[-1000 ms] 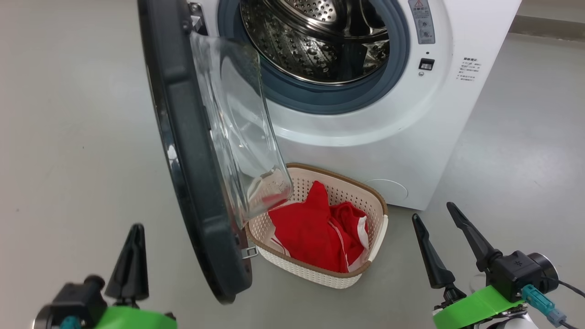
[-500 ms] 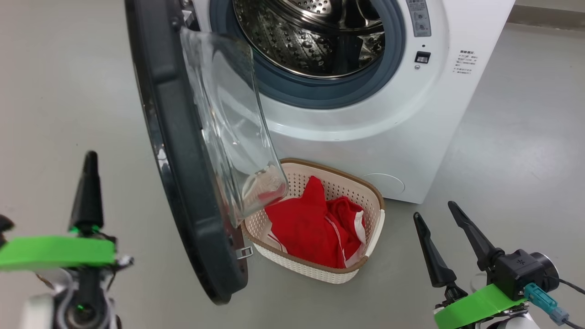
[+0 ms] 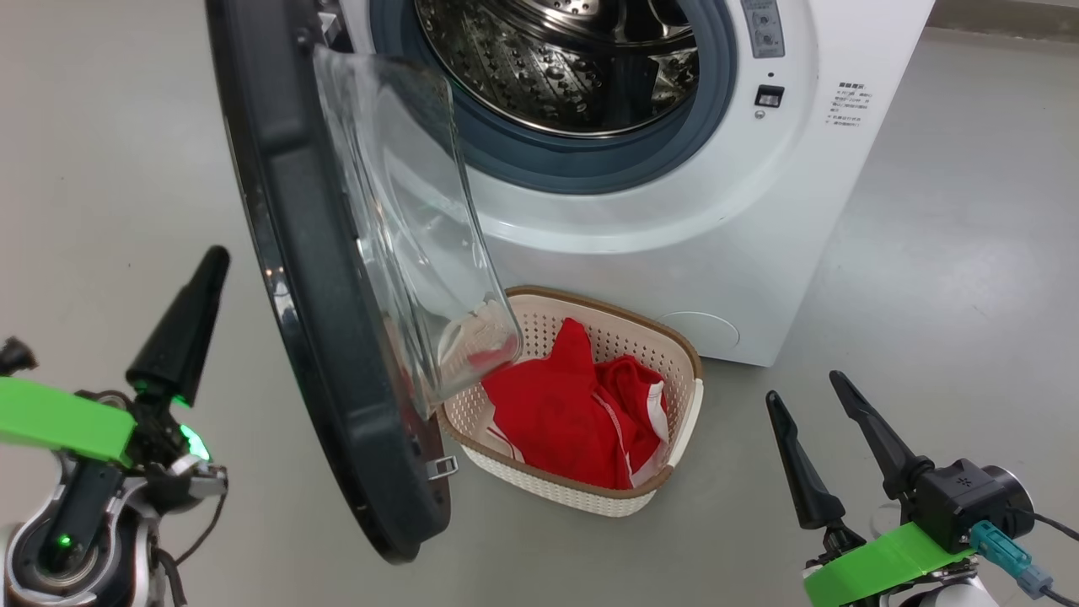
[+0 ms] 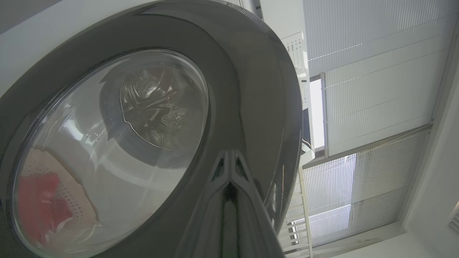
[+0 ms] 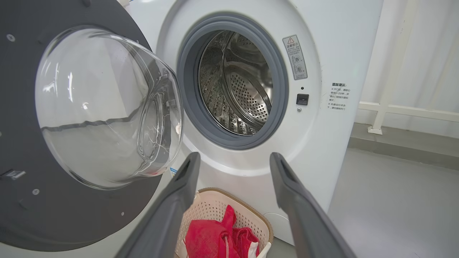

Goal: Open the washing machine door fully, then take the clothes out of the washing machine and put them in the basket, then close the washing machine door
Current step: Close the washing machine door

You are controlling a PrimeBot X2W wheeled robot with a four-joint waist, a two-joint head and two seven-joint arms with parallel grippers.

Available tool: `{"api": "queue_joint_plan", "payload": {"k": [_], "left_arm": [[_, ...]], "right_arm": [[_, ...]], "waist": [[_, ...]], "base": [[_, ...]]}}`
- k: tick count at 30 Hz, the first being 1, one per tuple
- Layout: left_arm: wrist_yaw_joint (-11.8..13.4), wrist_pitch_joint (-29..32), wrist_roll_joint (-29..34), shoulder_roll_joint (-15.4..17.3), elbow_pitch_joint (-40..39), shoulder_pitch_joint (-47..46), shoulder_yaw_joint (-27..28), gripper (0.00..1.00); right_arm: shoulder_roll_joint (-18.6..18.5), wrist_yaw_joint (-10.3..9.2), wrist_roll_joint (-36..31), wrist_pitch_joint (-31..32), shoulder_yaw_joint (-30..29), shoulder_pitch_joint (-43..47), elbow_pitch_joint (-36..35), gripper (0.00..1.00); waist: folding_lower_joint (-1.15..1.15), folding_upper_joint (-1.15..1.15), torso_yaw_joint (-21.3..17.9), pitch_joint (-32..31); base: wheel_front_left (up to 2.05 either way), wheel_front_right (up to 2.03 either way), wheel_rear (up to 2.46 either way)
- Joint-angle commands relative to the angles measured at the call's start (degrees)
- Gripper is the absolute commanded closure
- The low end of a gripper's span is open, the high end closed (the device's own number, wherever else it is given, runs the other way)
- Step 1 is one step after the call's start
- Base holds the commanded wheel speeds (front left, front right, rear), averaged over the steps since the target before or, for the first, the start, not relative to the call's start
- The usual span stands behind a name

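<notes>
we're hovering left gripper (image 3: 205, 271), fingers pressed together, beside the open round glossy black-rimmed glass door (image 3: 295, 253), right gripper (image 3: 802, 388) spread and empty, bright red white-striped clothes (image 3: 556, 413) lying in cream perforated plastic basket (image 3: 556, 491) before boxy white washing machine (image 3: 759, 253)

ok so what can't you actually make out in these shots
Drum's lower front: right wrist view, behind the grey ring.
How many clothes: head view, bunched in the basket, door glass covering one corner.
Printed text on the washing machine: head view, too small.
Whether the left jaws touch the door: left wrist view, dark tips blend into its black rim.
</notes>
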Motion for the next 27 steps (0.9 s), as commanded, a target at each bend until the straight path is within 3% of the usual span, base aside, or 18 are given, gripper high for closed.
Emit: {"api": "queue_joint_plan", "payload": {"k": [1, 15, 27], "left_arm": [[0.76, 1.02, -0.95, 1.44, -2.30, -1.17, 1.41, 1.00], [2.20, 2.29, -4.06, 0.46, -5.71, 0.45, -3.75, 1.00], [0.14, -2.39, -6.57, 0.15, -2.00, -2.79, -7.90, 1.00]], "right_arm": [[-0.34, 0.20, 0.56, -0.36, 1.35, -2.25, -1.16, 0.00], [-0.65, 0.20, 0.59, -0.36, 2.42, -2.99, -0.81, 0.00], [-0.62, 0.20, 0.50, -0.36, 3.17, -3.61, -0.63, 0.00]], "waist": [[0.00, 0.00, 0.03, 0.06], [0.00, 0.00, -0.59, 0.72], [0.00, 0.00, -4.32, 1.44]], "base": [[0.00, 0.00, 0.00], [0.00, 0.00, 0.00], [0.00, 0.00, 0.00]]}}
